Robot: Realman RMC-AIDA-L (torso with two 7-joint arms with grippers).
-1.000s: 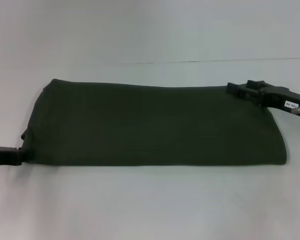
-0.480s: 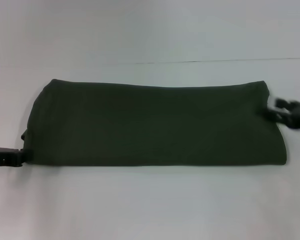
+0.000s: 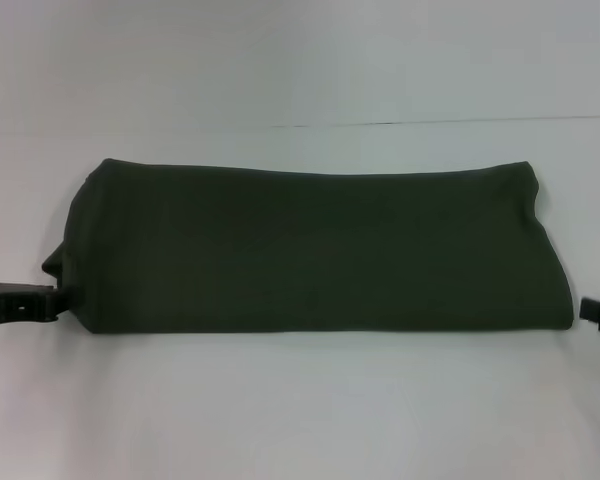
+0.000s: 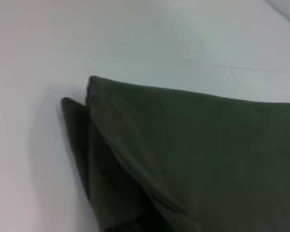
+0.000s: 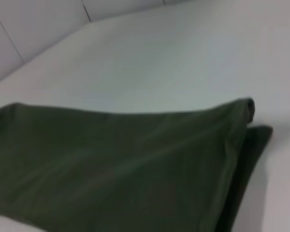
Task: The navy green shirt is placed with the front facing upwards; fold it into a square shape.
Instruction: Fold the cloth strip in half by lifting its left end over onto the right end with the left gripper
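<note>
The navy green shirt (image 3: 310, 250) lies folded into a long dark olive band across the white table, its plain side up and no lettering showing. My left gripper (image 3: 42, 303) sits low at the band's near left corner, touching the cloth edge. A small flap (image 3: 52, 264) sticks out just above it. My right gripper (image 3: 596, 311) shows only as a dark tip at the picture's right edge, a little clear of the near right corner. The left wrist view shows the shirt's (image 4: 193, 154) layered end. The right wrist view shows the shirt's (image 5: 116, 174) other end.
The white table (image 3: 300, 410) has bare surface in front of and behind the band. A thin seam (image 3: 430, 123) runs across the far side of the table.
The right arm left the shirt's far right corner and swung down and outward to the near right edge. The left gripper edged up and inward, and the shirt's near left corner shifted right.
</note>
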